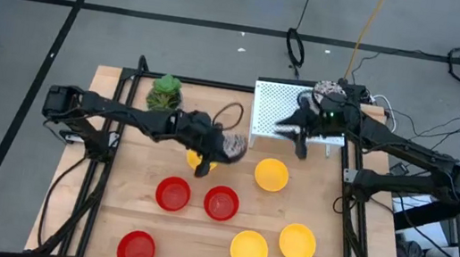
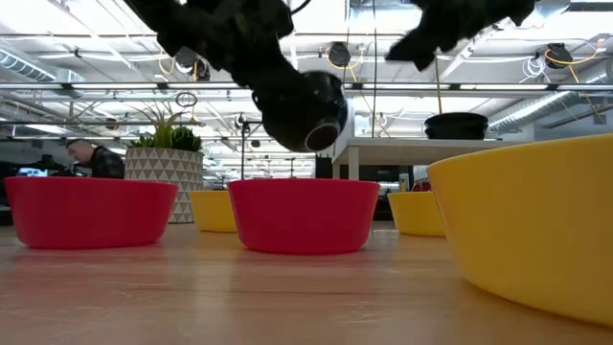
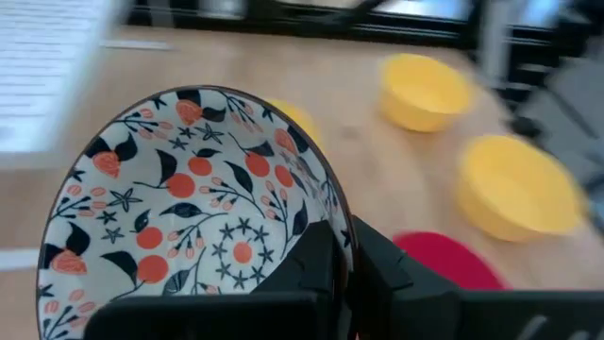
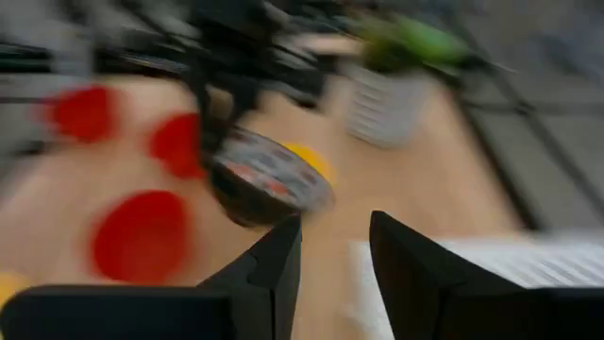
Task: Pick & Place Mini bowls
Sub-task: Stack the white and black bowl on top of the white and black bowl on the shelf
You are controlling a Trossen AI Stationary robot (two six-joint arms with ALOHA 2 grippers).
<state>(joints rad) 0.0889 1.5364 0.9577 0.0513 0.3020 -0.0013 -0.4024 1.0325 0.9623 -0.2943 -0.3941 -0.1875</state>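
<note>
A: Why is the floral bowl (image 3: 189, 217) tipped like that?

B: The left tool (image 3: 344, 274) pinches it by the rim, 1 finger inside and 1 outside, so the bowl hangs at a slant off the desk (image 1: 197, 232). It sits just above a yellow bowl (image 1: 199, 160), which lies between the plant (image 1: 164, 92) and the 2 middle red bowls (image 1: 173, 194).

A: And the right tool?

B: The right tool (image 4: 332, 250) hovers over the white rack (image 1: 280, 108), on the far side of the floral bowl from the plant. Its fingers are spread and grip nothing.

A: Anything inside the bowls?

B: None that I can see. The floral bowl's inside shows only its pattern. 3 more yellow bowls (image 1: 271, 174) lie farther from the plant than the floral one, all bare inside. The 3rd red bowl (image 1: 136, 249) sits farthest out from the plant, near the desk's edge.

A: The plant itself?

B: Upright in its patterned pot (image 2: 165, 172), apart from every bowl.
</note>
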